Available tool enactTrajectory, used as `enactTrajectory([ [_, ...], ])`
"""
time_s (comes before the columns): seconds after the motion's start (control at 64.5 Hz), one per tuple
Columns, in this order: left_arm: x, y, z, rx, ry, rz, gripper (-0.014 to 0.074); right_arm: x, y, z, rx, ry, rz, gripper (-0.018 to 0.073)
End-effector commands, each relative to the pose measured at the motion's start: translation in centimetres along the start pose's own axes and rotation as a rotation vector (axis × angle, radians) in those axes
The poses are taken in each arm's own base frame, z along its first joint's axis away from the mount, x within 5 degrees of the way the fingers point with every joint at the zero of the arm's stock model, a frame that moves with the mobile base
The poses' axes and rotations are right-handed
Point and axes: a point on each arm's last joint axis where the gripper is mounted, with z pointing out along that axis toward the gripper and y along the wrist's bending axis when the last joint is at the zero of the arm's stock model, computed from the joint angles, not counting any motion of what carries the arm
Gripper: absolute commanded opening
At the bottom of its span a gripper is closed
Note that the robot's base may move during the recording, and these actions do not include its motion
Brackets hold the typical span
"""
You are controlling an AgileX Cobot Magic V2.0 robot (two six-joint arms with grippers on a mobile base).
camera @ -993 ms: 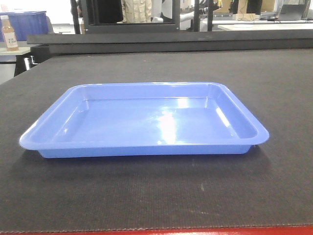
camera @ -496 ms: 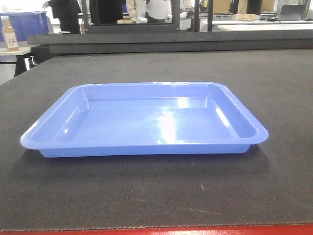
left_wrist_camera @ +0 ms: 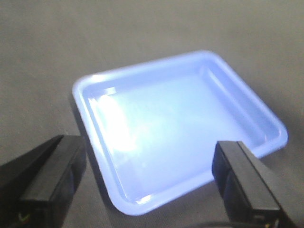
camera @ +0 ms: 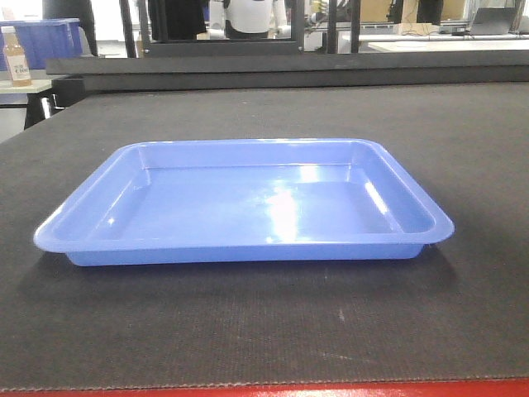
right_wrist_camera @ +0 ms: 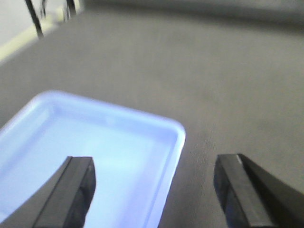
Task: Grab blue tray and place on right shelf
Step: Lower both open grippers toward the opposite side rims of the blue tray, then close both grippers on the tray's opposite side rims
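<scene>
Although my left gripper (left_wrist_camera: 147, 179) and right gripper (right_wrist_camera: 159, 190) both hang wide open above the blue tray (camera: 244, 203), neither touches it, and it lies flat on the dark mat (camera: 248, 331). I judge the task barely begun: gripping, lifting and carrying to the right shelf, which no view shows, are all left to do.

Blue tray (camera: 248, 207), flat and open side up.
Glossy light-blue plastic, shallow with rounded corners, sitting level on the dark mat (camera: 264, 331).
</scene>
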Motion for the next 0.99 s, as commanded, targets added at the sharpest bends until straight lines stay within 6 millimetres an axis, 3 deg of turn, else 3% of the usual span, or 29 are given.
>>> enactTrajectory([
  [0.0,-2.9,0.1,2.4,0.016,0.02,-0.007,0.0452,-2.2,0.2,1.9,0.004,0.035,-0.009,0.0611],
  [0.202,-5.8,2.0,9.7,-0.065,0.234,-0.053,0.0452,-4.0,0.2,7.2,0.044,0.27,0.062,0.0611],
  [0.341,-6.5,3.9,14.1,-0.198,0.433,-0.093,0.0452,-4.4,-0.4,10.4,0.142,0.384,0.086,0.0611],
  [0.574,-6.0,5.5,20.5,-0.267,0.645,-0.187,0.0452,-2.4,-1.5,15.4,0.232,0.514,0.152,0.0611],
  [0.76,-4.5,6.3,23.2,-0.286,0.688,-0.244,0.0452,0.2,-2.5,18.8,0.226,0.618,0.239,0.0611],
  [0.977,-4.3,6.6,23.9,-0.277,0.664,-0.263,0.0452,2.5,-2.3,21.8,0.168,0.682,0.218,0.0611],
])
